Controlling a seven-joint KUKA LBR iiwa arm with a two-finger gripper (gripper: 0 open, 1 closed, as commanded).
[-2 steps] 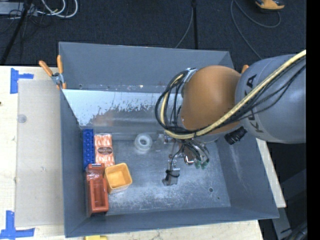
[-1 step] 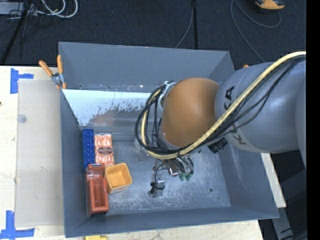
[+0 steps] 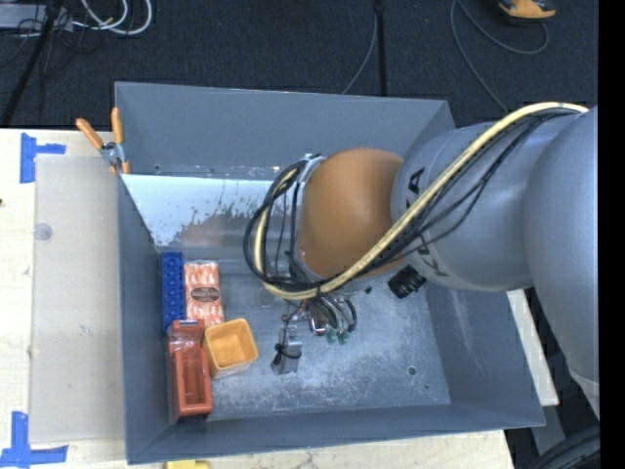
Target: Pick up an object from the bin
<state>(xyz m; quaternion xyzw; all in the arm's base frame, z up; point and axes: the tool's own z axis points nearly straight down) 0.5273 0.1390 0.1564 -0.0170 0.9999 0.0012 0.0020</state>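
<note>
My gripper (image 3: 285,357) hangs low over the bin floor, below the arm's orange cover, in the front middle of the bin. Just to its left lies a small yellow open box (image 3: 230,346), a short gap away and not touched. Left of that box a red-orange block (image 3: 188,371) lies along the bin's left wall. Behind the box sits a pink block with a copper pattern (image 3: 203,293). A long blue studded brick (image 3: 172,291) lies beside it against the left wall. I see nothing held in the gripper.
The arm and its cables cover the bin's middle and right rear. Bare grey floor shows in front of and to the right of the gripper. All loose things are grouped at the left wall.
</note>
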